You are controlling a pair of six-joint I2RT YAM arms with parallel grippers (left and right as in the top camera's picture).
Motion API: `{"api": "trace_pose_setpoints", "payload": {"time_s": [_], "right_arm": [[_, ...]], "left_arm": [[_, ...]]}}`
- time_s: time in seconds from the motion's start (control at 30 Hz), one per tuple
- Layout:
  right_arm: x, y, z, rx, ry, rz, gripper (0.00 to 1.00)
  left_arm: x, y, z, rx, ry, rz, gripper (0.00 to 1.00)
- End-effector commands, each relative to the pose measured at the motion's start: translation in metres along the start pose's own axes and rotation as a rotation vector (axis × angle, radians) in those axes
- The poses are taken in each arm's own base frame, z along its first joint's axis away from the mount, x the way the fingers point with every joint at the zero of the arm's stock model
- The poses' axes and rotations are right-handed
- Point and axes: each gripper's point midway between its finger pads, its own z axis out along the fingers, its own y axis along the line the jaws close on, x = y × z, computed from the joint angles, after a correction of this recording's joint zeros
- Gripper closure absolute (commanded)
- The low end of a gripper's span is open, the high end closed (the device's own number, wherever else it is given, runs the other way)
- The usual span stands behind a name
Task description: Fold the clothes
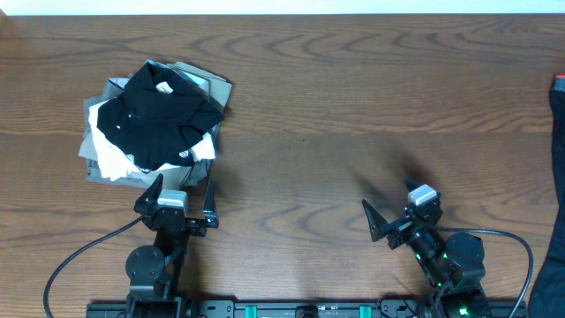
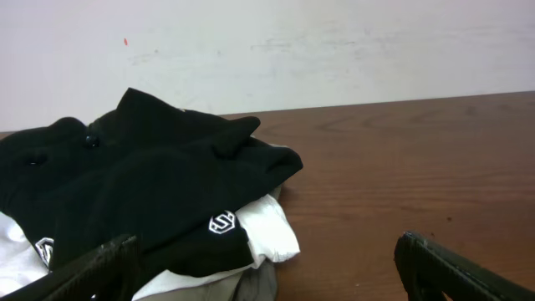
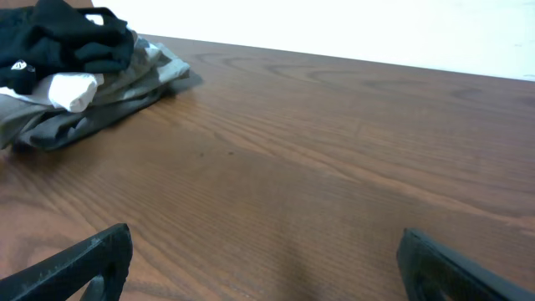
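Long black stretchy leggings (image 1: 559, 159), red trim showing at one end: lying along the far right edge of the brown wooden tabletop (image 1: 353, 106), mostly cut off from view. Left end effector (image 1: 184, 190) and right end effector (image 1: 390, 201) are both hovering spread, holding nothing. A black shirt with small white marks (image 1: 159, 110) is sitting on top of the stacked white and grey garments (image 1: 106, 163) at left. Folding is seemingly not yet begun, with fetching, spreading and folding all remaining.

Leggings (image 1: 559, 150): black, only narrow strip visible at far R edge of overhead view, running front to back; rest cut off by frame. Coral-red bit at far end. Fold state: can't tell.
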Motion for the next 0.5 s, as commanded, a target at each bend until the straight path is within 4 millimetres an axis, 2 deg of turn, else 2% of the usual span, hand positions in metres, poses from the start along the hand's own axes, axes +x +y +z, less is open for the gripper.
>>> {"api": "trace_pose_setpoints", "payload": {"time_s": [0.0, 0.47], "right_arm": [[0.0027, 0.0025, 0.0006, -0.011, 0.007, 0.009, 0.01], [0.0040, -0.0009, 0.0004, 0.009, 0.014, -0.023, 0.01]], "left_arm": [[0.0150, -0.0024, 0.0008, 0.012, 0.046, 0.009, 0.02], [0.0152, -0.0002, 0.0008, -0.001, 0.046, 0.010, 0.02]]}}
